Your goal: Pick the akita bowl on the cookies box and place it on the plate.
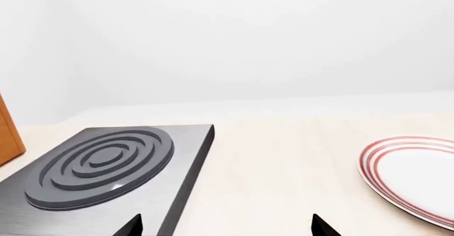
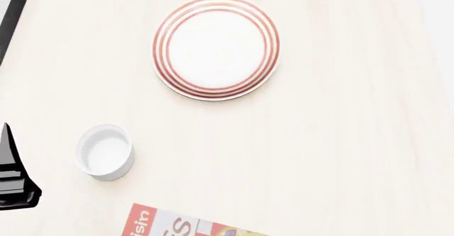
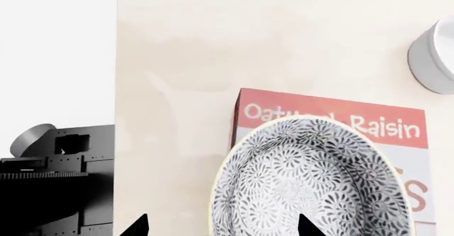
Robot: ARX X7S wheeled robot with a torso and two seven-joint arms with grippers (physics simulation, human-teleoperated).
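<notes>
We see the akita bowl (image 3: 312, 180) sitting on the cookies box (image 3: 333, 121), which lies at the near edge of the counter (image 2: 341, 140). Our right end effector (image 3: 220, 226) hovers over the bowl's rim, its fingertips spread apart and holding nothing. Farther back on the counter rests the plate (image 2: 216, 47), with a small white cup (image 2: 106, 152) nearer and to its left. Our left end effector (image 1: 225, 226) is also spread, near the stove burner (image 1: 99, 161) at the far left.
</notes>
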